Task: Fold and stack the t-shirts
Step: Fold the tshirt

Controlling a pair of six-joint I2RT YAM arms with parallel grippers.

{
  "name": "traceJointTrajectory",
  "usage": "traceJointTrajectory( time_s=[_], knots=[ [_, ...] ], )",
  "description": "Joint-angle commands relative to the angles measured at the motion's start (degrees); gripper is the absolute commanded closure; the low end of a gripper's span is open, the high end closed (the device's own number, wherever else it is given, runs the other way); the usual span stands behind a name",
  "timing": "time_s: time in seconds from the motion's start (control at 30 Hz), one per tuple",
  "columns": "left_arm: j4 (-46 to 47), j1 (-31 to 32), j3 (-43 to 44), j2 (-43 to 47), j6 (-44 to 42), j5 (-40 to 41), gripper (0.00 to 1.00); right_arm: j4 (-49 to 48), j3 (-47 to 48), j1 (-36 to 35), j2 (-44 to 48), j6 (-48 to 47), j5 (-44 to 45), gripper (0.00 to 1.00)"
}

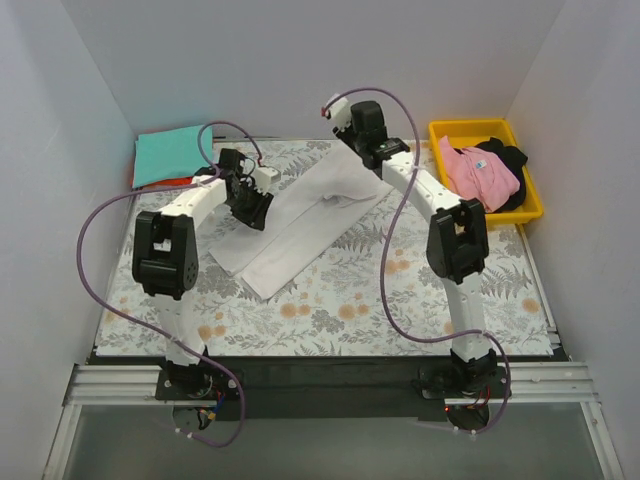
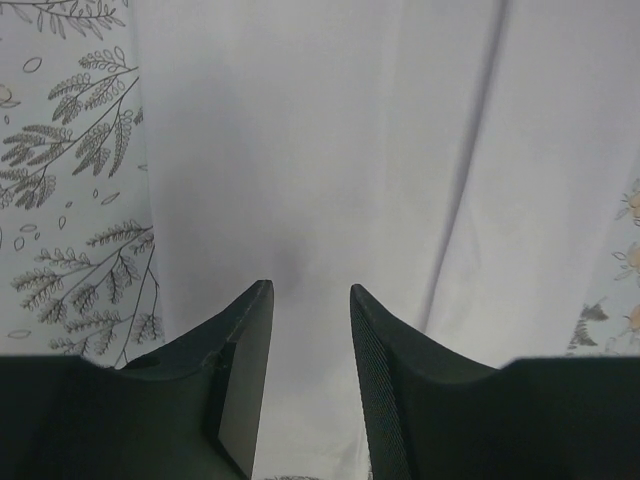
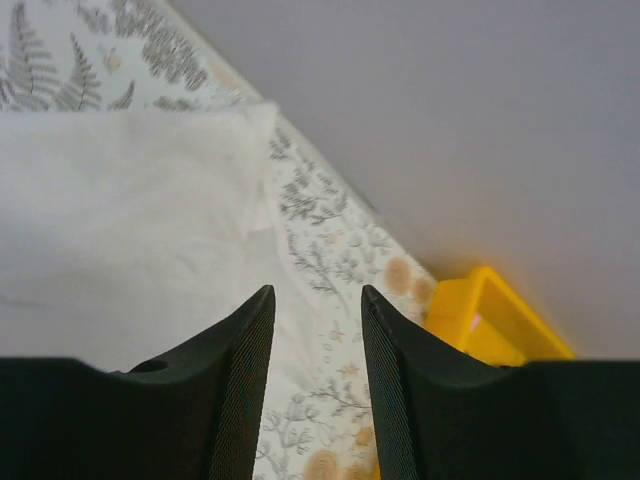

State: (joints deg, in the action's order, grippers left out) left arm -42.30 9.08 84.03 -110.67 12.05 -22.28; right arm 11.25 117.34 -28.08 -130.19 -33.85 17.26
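White shirt point(image 1: 300, 225) folded lengthwise, diagonal on tabletop point(image 1: 400, 290). Left jaws over its left side, part open, empty. Right jaws near far end, part open, empty. Pink shirt point(image 1: 482, 172) in bin point(image 1: 470, 128).

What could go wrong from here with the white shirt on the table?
1. The white t-shirt lies as a slanted strip with a rumpled patch near its far end. Folding it now may lock in creases.
2. The left tool is open and close over the shirt. A pinch there could bunch the fabric instead of catching an edge.
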Motion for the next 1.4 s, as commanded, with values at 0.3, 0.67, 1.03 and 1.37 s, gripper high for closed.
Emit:
traceJointTrajectory(
  time_s=[0.3,0.67,1.03,1.37],
  knots=[
    [-8.40,7.08,2.38,-4.91,-5.28,13.76,0.66,16.61,-11.59,7.32,22.59,11.69,-14.51,0.53],
    [-14.21,24.21,-5.81,2.39,-1.34,5.61,0.67,29.62,-20.13,15.76,28.76,16.18,-27.35,0.59],
    [-11.76,35.14,13.25,-5.52,13.16,-15.04,0.69,32.00,-24.44,18.15,26.75,17.32,-37.64,0.73],
    [2.56,20.37,18.00,-8.66,26.52,-13.50,0.73,31.91,-29.62,13.14,23.24,17.06,-40.72,0.81]
  ],
)
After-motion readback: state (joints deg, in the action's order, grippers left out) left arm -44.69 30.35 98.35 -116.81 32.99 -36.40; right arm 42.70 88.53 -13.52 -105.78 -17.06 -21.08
